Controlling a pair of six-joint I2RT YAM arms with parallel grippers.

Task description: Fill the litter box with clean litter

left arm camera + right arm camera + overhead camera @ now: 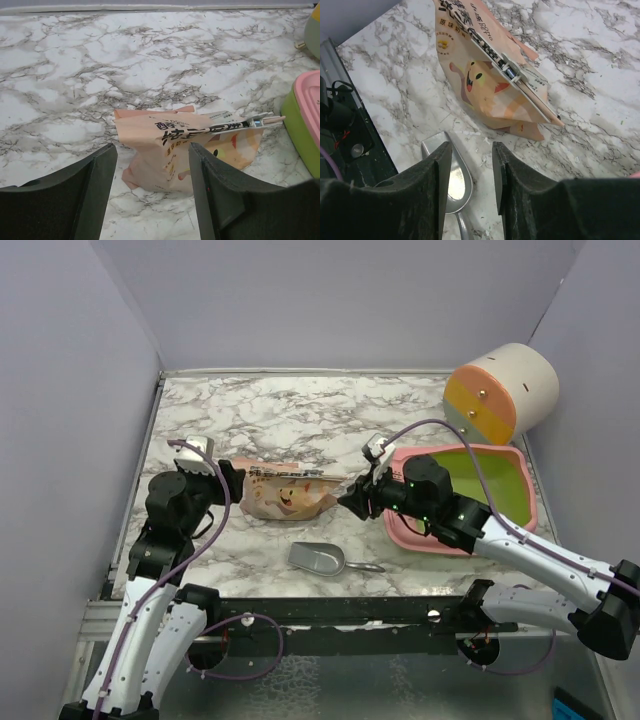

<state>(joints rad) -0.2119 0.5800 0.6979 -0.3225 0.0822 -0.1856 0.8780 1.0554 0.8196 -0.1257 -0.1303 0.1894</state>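
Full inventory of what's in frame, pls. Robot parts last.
bag: 1, tan with a cartoon cat, lying mid-table
clip: 1, pale bar, along the bag's top
scoop: 1, grey metal, near edge, in front of the bag
litter box: 1, pink rim, lime-green outer wall and floor, right side of the table
cylinder: 1, cream, orange and yellow, far right corner
table: 1, white-grey marble
left fingers: 2, black, open, at the bag's left end
right fingers: 2, black, open, at the bag's right end
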